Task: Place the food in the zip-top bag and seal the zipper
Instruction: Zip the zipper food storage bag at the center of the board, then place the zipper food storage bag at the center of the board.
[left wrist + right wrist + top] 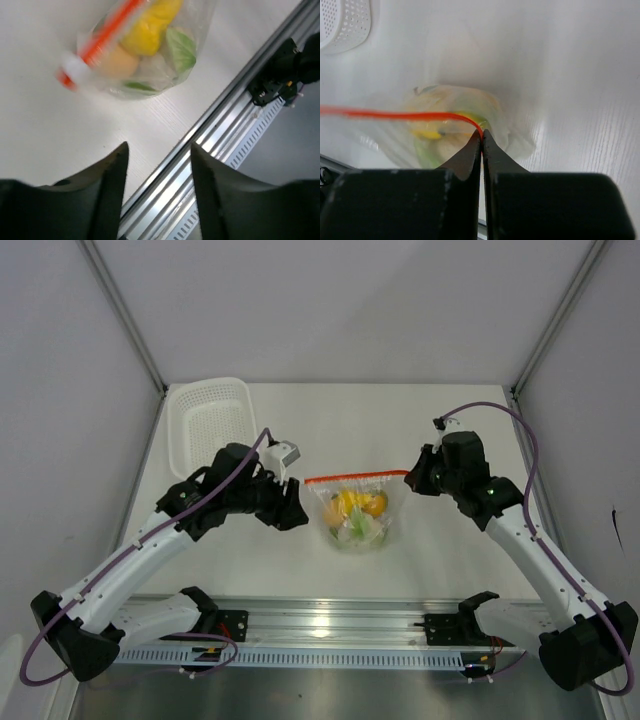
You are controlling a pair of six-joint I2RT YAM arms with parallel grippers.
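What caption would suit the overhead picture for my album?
The right gripper pinches the zipper of the zip-top bag holding the food; the open left gripper waits beside its other end.

readable text: none | labels or brands: none legible | numbers or signs: none legible | views checked: top, left wrist, right wrist
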